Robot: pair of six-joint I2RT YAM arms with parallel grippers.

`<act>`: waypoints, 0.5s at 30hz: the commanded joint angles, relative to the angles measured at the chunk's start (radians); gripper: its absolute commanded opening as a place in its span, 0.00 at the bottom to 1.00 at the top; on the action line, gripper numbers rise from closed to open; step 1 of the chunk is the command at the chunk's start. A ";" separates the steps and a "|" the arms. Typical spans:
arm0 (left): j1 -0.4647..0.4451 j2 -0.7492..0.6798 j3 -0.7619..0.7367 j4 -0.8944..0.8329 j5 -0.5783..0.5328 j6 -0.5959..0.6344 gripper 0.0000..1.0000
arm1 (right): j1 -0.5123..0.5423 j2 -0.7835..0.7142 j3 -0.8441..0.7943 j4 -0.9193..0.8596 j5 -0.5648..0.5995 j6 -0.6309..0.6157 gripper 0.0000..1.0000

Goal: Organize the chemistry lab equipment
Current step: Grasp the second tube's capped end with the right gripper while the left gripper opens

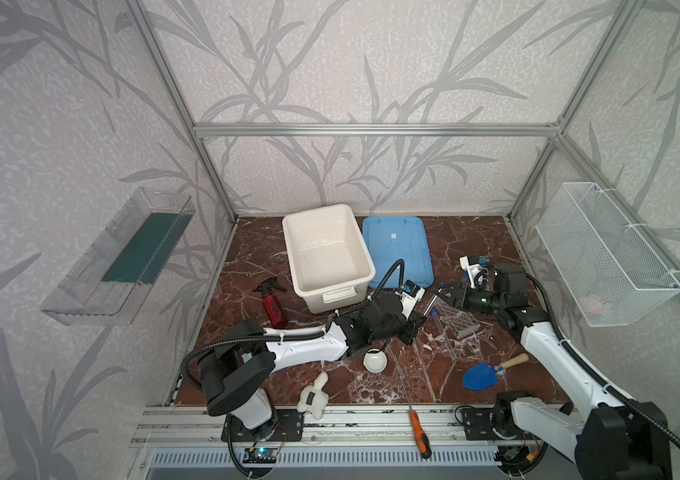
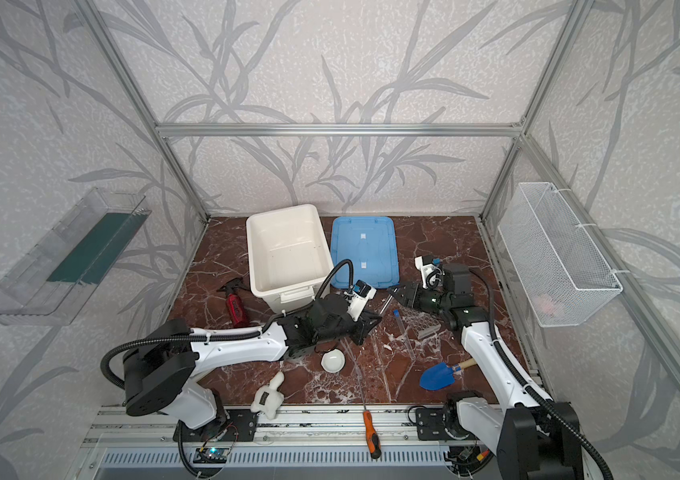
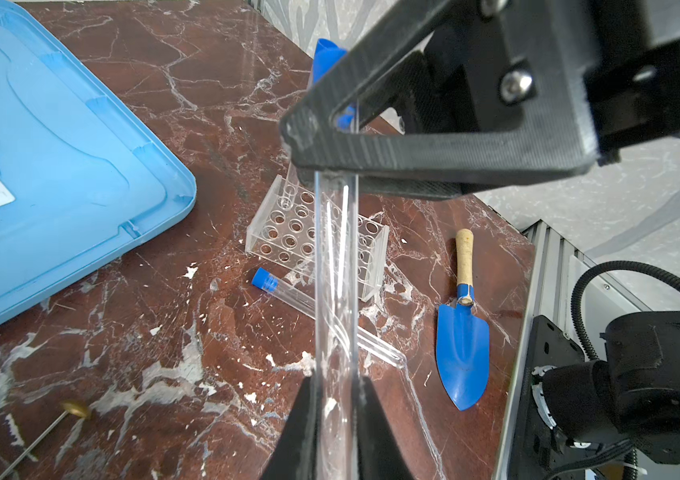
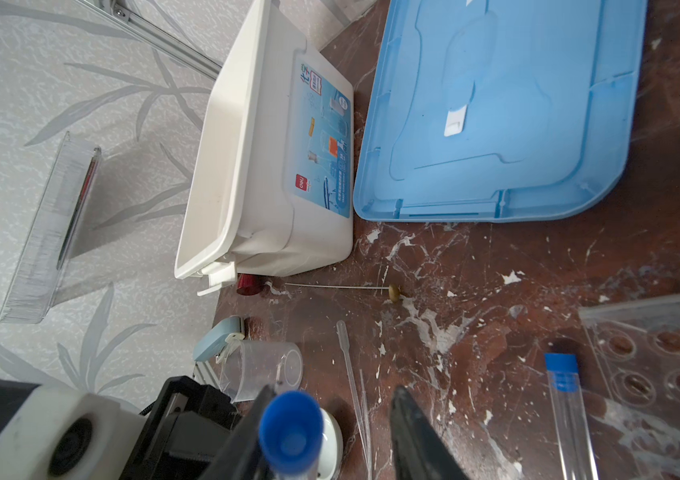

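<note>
My left gripper (image 3: 336, 382) is shut on a clear test tube (image 3: 336, 270), held above the table. My right gripper (image 4: 334, 390) is open around that tube's blue cap (image 4: 288, 424); the cap lies against one finger, with a gap to the other. In both top views the two grippers (image 1: 420, 319) (image 1: 443, 291) meet just in front of the blue lid. A second capped tube (image 1: 440, 328) lies beside the clear tube rack (image 1: 460, 322) (image 3: 288, 232). A clear beaker (image 4: 263, 370) lies on its side. A white dish (image 1: 374, 360) and thin clear rods (image 4: 354, 386) rest nearby.
A white bin (image 1: 361, 241) and a blue lid (image 1: 396, 249) are at the back. A blue trowel (image 1: 483, 374), an orange screwdriver (image 1: 419, 428), a red spray bottle (image 1: 273, 307), a white plush toy (image 1: 313, 397) and a brass-headed pin (image 4: 394, 291) lie about. A wire basket (image 1: 604, 253) hangs on the right wall.
</note>
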 commanded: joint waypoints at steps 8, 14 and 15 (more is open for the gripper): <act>-0.007 0.028 0.017 0.025 0.012 0.016 0.16 | -0.002 -0.001 -0.018 0.052 -0.035 0.015 0.29; -0.006 0.029 0.026 0.010 0.017 0.023 0.16 | -0.001 -0.001 -0.036 0.058 -0.044 0.017 0.22; -0.007 0.029 0.027 0.010 0.016 0.024 0.16 | -0.002 -0.001 -0.037 0.058 -0.044 0.017 0.22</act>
